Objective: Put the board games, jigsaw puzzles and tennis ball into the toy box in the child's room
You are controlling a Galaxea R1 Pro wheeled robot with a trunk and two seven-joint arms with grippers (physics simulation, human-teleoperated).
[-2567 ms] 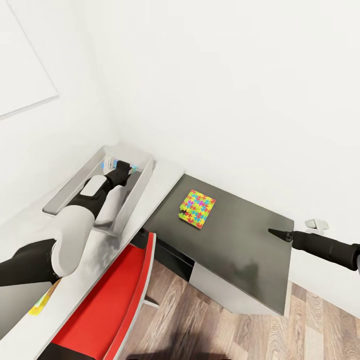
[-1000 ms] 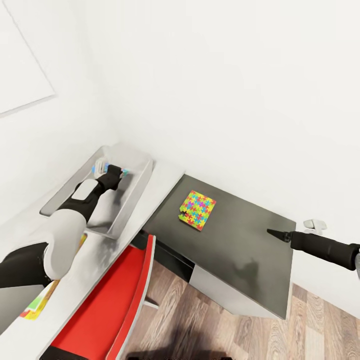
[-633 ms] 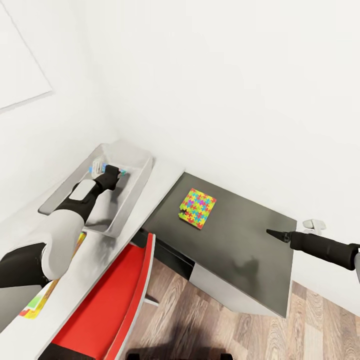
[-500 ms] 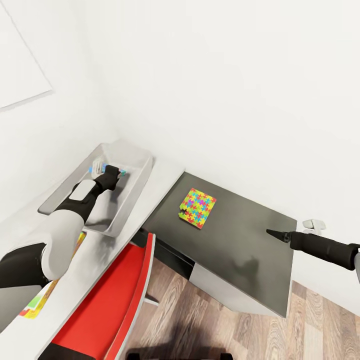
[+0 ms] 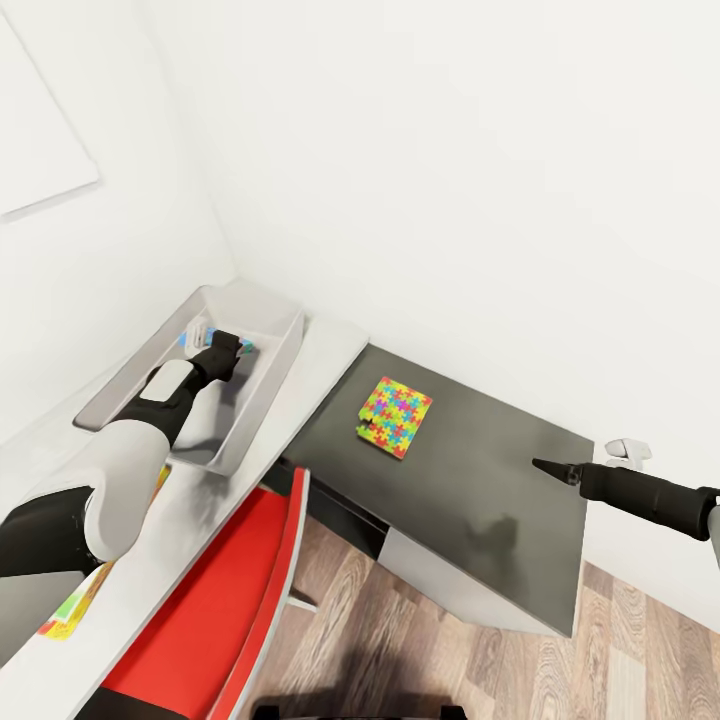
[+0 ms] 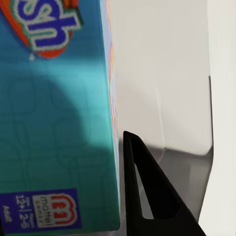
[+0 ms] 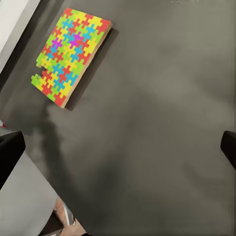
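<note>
The light-grey toy box [image 5: 262,378] sits on the white table [image 5: 322,352] in the corner. My left gripper [image 5: 226,350] reaches inside it, shut on a teal board game [image 5: 196,334]. In the left wrist view the teal lettered board game [image 6: 59,123] lies against one black finger [image 6: 145,191]; the other finger is hidden. A jigsaw puzzle [image 5: 394,416] [image 7: 71,56] lies flat on a lower dark grey surface [image 5: 480,480]. My right gripper [image 5: 546,465] [image 7: 118,152] hovers open above that surface, right of the puzzle. A colourful flat panel [image 5: 65,612] lies on the table, partly under my left arm.
A red chair [image 5: 225,590] stands tucked against the table's front edge. Wood-plank floor [image 5: 420,650] lies below. White walls close in behind the table and the dark surface. A small white fitting [image 5: 628,450] sits on the wall near my right arm.
My left gripper has carried the board game leftward, deeper into the toy box. The right arm and the jigsaw puzzle have stayed put; the view shifted slightly.
</note>
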